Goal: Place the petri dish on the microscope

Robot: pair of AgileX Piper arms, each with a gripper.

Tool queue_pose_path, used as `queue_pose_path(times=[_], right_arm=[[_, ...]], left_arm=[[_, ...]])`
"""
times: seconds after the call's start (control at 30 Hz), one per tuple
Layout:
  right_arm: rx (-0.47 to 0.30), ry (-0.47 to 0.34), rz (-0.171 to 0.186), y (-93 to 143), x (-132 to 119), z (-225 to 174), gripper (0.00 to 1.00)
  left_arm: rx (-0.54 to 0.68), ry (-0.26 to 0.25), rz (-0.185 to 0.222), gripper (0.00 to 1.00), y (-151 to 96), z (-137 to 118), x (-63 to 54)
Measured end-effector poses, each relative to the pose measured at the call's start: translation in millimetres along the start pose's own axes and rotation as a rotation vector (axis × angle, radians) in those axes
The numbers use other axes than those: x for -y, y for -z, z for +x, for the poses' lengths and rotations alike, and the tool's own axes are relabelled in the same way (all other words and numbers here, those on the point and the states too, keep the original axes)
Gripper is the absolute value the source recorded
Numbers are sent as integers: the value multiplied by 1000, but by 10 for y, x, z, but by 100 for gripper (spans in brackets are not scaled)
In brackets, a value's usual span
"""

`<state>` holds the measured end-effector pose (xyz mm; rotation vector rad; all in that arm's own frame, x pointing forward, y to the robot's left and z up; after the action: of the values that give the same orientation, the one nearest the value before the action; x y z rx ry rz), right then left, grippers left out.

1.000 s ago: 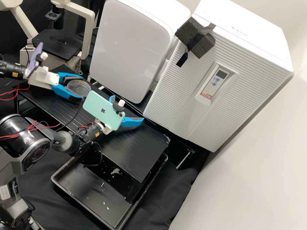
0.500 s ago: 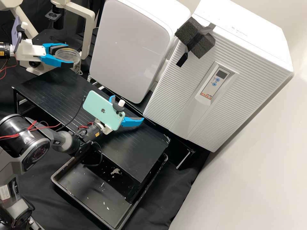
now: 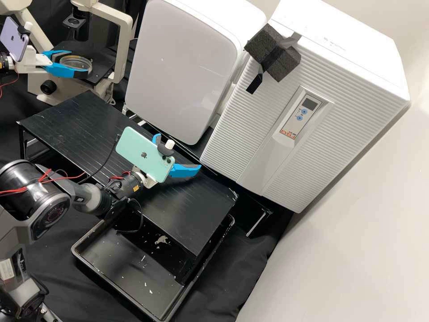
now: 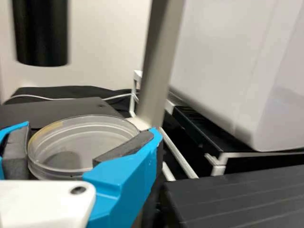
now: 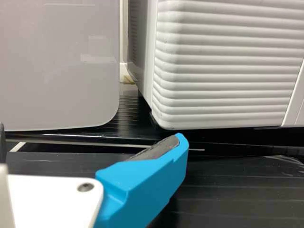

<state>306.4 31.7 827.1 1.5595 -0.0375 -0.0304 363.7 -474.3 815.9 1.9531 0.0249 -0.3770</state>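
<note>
"So, starting at ten o'clock in the high view?"

"With the left gripper (image 3: 77, 63), pinching the petri dish (image 3: 77, 65) by opposite sides, probably to leave the underside free for setting down."

"And at two o'clock from the dish?"

"Black stage (image 3: 102, 56) of the microscope (image 3: 123, 40), very near. Can't tell if touching. Likely wants a level lowering."

"Then, right again, nine o'clock from centre?"

"Right gripper (image 3: 178, 153), with fingers spread, holding nothing. Seemingly placed well apart to give the other arm room."

Red lettering (image 3: 288, 133) on white cabinet (image 3: 246, 138), logo (image 3: 144, 155) on mint phone (image 3: 134, 145)
</note>
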Motion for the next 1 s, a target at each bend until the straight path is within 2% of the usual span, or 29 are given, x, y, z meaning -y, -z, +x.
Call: queue_pose_path(times=[0.2,0.37,0.57,0.8,1.0], right_arm=[[0,0,0,0,0,0,100],[0,0,0,0,0,0,100],[0,0,0,0,0,0,100],[0,0,0,0,0,0,100],[0,0,0,0,0,0,100]], left_arm=[[-70,-26,20,0,186,44,-60],[-131,-39,59,0,257,126,-109],[-149,-45,53,0,206,274,-120],[-132,-35,46,0,134,378,-79],[-137,-31,91,0,160,415,-52]])
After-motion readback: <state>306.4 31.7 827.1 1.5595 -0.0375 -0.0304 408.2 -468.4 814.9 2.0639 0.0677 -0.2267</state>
